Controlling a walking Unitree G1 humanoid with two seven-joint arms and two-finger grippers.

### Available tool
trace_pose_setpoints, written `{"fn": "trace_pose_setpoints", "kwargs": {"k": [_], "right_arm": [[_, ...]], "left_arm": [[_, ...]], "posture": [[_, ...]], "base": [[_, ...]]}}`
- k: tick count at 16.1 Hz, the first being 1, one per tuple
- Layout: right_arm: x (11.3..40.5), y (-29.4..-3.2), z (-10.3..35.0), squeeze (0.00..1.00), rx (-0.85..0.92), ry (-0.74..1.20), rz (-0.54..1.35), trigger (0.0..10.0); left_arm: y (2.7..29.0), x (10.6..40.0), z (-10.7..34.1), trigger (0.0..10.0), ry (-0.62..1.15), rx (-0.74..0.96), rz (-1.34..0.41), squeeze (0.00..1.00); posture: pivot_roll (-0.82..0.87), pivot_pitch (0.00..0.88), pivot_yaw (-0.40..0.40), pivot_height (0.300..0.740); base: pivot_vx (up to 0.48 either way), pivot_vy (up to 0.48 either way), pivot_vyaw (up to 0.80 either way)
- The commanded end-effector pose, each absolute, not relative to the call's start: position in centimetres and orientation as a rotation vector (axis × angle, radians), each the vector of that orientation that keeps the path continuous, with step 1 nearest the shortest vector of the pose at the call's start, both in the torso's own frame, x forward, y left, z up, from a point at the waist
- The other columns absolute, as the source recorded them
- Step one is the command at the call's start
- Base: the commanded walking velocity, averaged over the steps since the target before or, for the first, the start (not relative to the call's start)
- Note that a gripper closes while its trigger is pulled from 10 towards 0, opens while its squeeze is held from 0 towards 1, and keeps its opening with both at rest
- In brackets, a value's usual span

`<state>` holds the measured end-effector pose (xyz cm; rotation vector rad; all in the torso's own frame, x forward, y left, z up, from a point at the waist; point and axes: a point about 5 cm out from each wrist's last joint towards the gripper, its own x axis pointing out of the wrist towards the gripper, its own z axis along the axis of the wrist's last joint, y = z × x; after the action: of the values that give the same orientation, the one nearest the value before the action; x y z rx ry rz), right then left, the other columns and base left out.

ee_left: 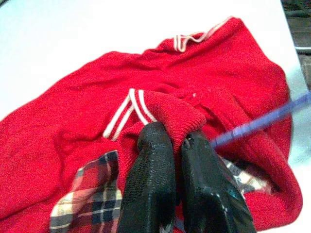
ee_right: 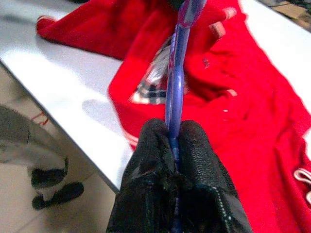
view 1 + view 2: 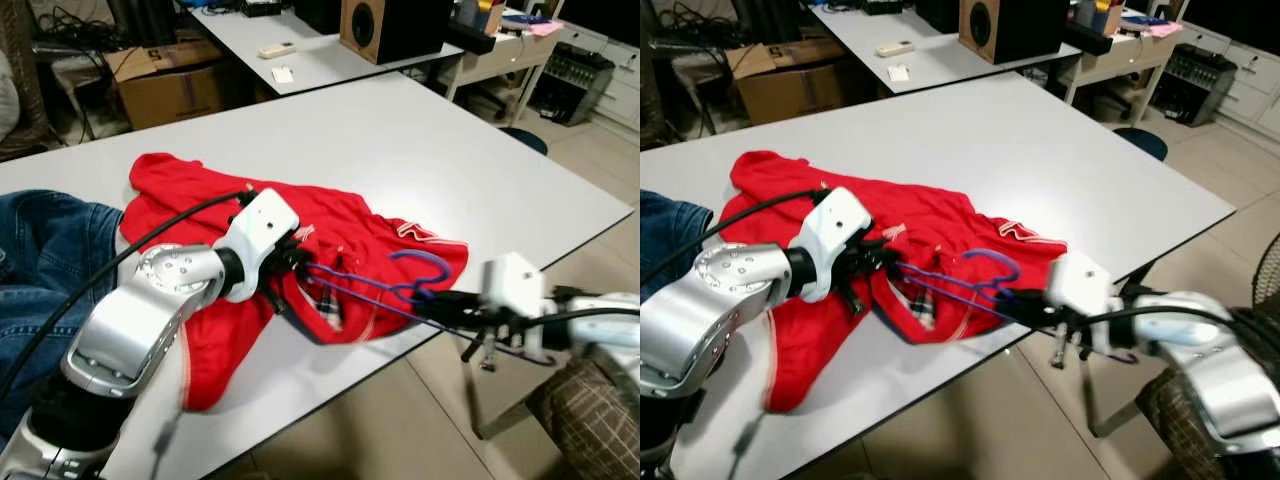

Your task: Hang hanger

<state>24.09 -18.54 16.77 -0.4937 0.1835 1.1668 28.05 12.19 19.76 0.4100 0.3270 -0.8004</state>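
Observation:
A red jacket (image 3: 330, 250) with white-striped collar and plaid lining lies crumpled on the white table (image 3: 420, 150), near its front edge. My left gripper (image 3: 292, 258) is shut on a fold of the jacket's ribbed collar (image 1: 172, 114). A thin purple hanger (image 3: 380, 285) reaches across the jacket's opening, its hook (image 3: 425, 265) curling up over the red cloth. My right gripper (image 3: 440, 305) is shut on the hanger's middle just off the table's front edge; the bar (image 2: 176, 73) runs out from between its fingers (image 2: 150, 160) toward the jacket.
Blue jeans (image 3: 45, 260) lie on the table at the left. A second table (image 3: 300, 50) with a speaker (image 3: 385, 25) stands behind, with cardboard boxes (image 3: 165, 85) beside it. White drawers (image 3: 590, 70) are at the far right. Tiled floor lies beyond the front edge.

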Motion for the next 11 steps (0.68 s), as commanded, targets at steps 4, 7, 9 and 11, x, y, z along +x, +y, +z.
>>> {"fn": "trace_pose_setpoints", "kwargs": {"k": [4,7,9,11], "right_arm": [[25.4,-16.8,15.4,0.00,-0.572,0.153,1.141,10.0],[26.3,-15.8,15.8,0.00,-0.592,0.065,1.093,10.0],[27.2,-16.6,16.6,0.00,-0.631,0.019,0.983,10.0],[26.4,-17.7,15.6,0.00,-0.649,0.113,1.007,10.0]], "left_arm": [[10.3,28.0,21.7,0.0,0.238,0.388,-0.875,0.00],[10.1,28.2,21.9,0.0,0.232,0.394,-0.873,0.00],[11.1,28.7,21.6,0.0,0.246,0.438,-0.810,0.00],[12.0,29.4,21.7,0.0,0.230,0.439,-0.726,0.00]], "posture": [[-0.01,0.040,0.025,0.740],[-0.01,0.035,0.029,0.740],[-0.01,0.035,0.029,0.740],[-0.01,0.035,0.027,0.740]], "base": [[0.000,0.000,0.00],[0.000,0.000,0.00],[0.000,0.000,0.00],[0.000,0.000,0.00]]}}
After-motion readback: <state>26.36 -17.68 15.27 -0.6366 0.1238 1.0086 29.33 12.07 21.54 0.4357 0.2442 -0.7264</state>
